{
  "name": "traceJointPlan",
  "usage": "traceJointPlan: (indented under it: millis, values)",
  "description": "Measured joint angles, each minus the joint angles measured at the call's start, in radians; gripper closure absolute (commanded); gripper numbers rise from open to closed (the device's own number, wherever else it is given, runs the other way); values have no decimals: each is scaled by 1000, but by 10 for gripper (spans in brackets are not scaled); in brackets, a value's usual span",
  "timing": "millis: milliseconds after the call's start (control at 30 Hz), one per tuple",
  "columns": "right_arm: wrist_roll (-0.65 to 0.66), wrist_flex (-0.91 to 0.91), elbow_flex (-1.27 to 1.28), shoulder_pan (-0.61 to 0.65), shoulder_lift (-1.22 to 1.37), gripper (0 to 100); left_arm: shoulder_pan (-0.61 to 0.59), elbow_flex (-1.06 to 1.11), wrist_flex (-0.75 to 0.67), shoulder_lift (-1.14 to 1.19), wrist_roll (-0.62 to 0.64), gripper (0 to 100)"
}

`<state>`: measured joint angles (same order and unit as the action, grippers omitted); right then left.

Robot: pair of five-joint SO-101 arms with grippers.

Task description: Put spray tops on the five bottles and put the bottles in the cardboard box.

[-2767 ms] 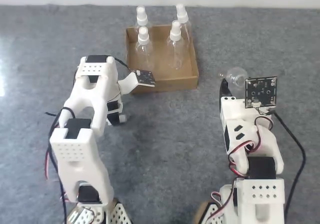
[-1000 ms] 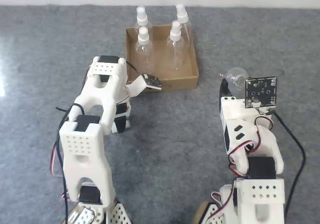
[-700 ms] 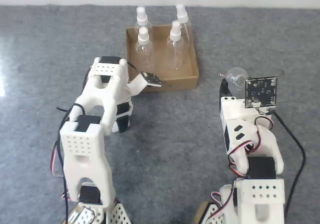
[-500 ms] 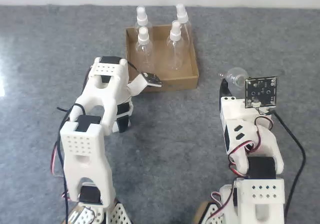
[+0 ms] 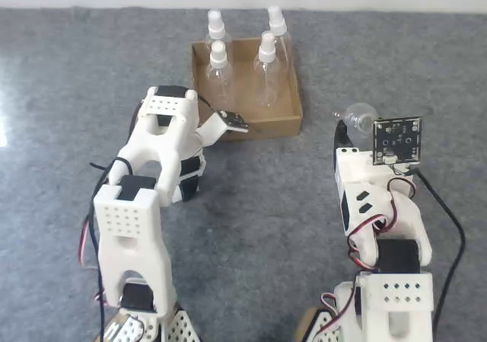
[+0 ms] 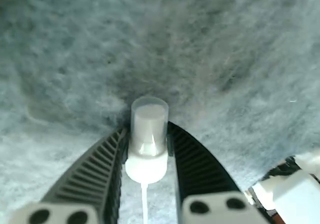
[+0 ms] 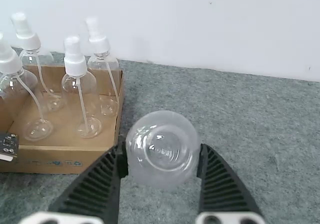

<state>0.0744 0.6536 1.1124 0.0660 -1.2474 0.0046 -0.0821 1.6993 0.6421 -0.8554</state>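
My left gripper is shut on a white spray top with a clear cap and a thin dip tube, held over the grey table. In the high view the left arm stands just in front of the box's near left corner. My right gripper is shut on a clear bottle with no top, which in the high view lies sideways to the right of the cardboard box. Several topped bottles stand in and at the back of the box.
A grey mat covers the table, with open room between the two arms. A white wall rises behind the table's far edge. Cables trail beside the right arm's base.
The left arm has shifted a little to the right, toward the box's near left corner. The right arm with its bottle has not moved.
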Motion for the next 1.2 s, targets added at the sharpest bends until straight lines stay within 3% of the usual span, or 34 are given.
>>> traceJointPlan:
  millis: [500, 1200]
  values:
    - [0, 0, 23, -2, 0, 926, 17, 17, 17, -239, 149, 987]
    - [0, 0, 26, 20, 0, 928, 117, 17, -80, -473, 743, 987]
